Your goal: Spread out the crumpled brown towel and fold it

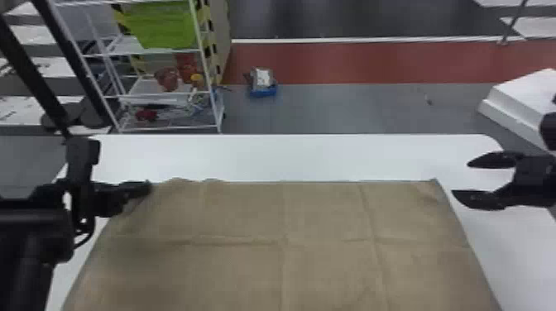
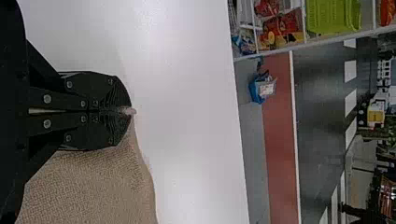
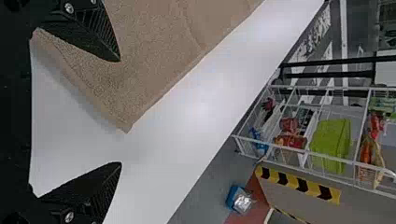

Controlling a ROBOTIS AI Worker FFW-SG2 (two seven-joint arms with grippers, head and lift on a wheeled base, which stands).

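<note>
The brown towel [image 1: 285, 244] lies spread nearly flat over the white table, with crease lines across it and small ripples along its far edge at the left. My left gripper [image 1: 147, 188] is at the towel's far left corner; in the left wrist view the gripper [image 2: 128, 111] is shut on that corner, a small bit of cloth poking out at its tips, with more towel [image 2: 93, 186] beside it. Just off the far right corner, my right gripper [image 1: 461, 178] stands open above the table. In the right wrist view, the right gripper [image 3: 120, 112] has the towel's corner [image 3: 123, 123] between its spread fingers, untouched.
The white table [image 1: 289, 157] extends beyond the towel's far edge. Past it on the floor stand a wire shelf [image 1: 161, 95] with a green bin at the left, a small blue item [image 1: 262, 84], and a white block [image 1: 525, 103] at the right.
</note>
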